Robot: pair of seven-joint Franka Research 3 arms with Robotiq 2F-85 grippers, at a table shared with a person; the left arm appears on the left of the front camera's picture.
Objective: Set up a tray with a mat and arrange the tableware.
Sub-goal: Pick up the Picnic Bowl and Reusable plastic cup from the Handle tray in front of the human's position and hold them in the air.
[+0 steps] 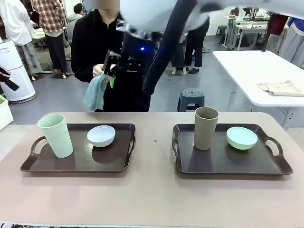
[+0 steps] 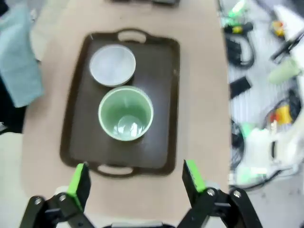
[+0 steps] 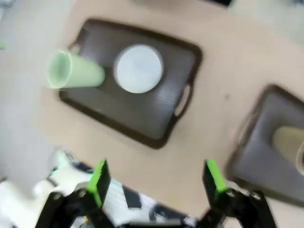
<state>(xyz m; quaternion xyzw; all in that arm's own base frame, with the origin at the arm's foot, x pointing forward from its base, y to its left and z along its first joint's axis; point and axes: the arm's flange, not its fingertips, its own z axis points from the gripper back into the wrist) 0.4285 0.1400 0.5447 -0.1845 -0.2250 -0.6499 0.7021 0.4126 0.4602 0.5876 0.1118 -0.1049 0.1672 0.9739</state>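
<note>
The left tray (image 1: pixel 76 161) holds a pale green cup (image 1: pixel 56 135) and a white bowl (image 1: pixel 101 135). A brown-taupe cup (image 1: pixel 205 128) and a mint green bowl (image 1: pixel 242 137) stand on the right tray (image 1: pixel 223 161). My left gripper (image 2: pixel 135 170) hangs open high above the tray's end handle, looking down into the green cup (image 2: pixel 126 114) and bowl (image 2: pixel 112 65). My right gripper (image 3: pixel 156 171) is open too, high over the table's near side, and appears raised before the person (image 1: pixel 111 71). The person holds a light blue cloth (image 1: pixel 96 92); whether it is the mat I cannot tell.
Bare beige table (image 1: pixel 154 199) lies between and in front of the trays. A white table (image 1: pixel 256 71) with a folded beige cloth (image 1: pixel 282 88) stands at the back right. A stool (image 1: pixel 190 99) sits behind the table.
</note>
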